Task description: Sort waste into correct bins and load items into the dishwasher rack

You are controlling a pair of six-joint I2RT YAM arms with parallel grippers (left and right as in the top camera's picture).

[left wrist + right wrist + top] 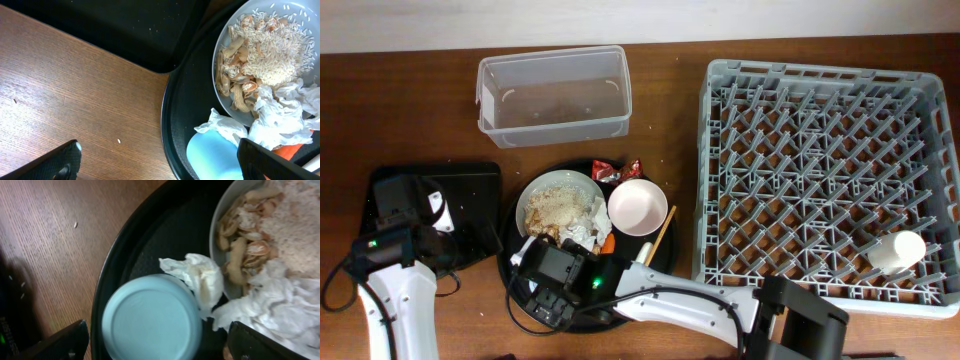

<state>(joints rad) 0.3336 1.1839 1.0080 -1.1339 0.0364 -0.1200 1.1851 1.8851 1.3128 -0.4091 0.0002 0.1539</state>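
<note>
The dishwasher rack (820, 72) lies well off to the right of the right claw (156, 336). Its grey wall is the highest edge to clear, and one white cup (899, 250) sits in its near corner. The clear tub (555, 55) stands ahead of the claw, past the plate. The round black tray (145, 235) is under the claw, its raised rim curving just outside one finger, with bare table (55, 235) beyond. The shallow black tray (125, 30) lies past that rim, near the left claw (157, 150), which hangs spread wide and empty.

The right claw is spread wide astride the pale blue cup (150, 320), with a gap showing at each finger. The cup shows a flat disc, probably its base, though I cannot be sure it is upturned.

The tissue (200, 277) touches the cup on the plate side, so closing could pinch it in and carry waste to the rack. The plate (225, 215) rim is just beside that finger, and a skewed descent could knock it and spill rice. Room is freer on the tray-rim side and straight up.
</note>
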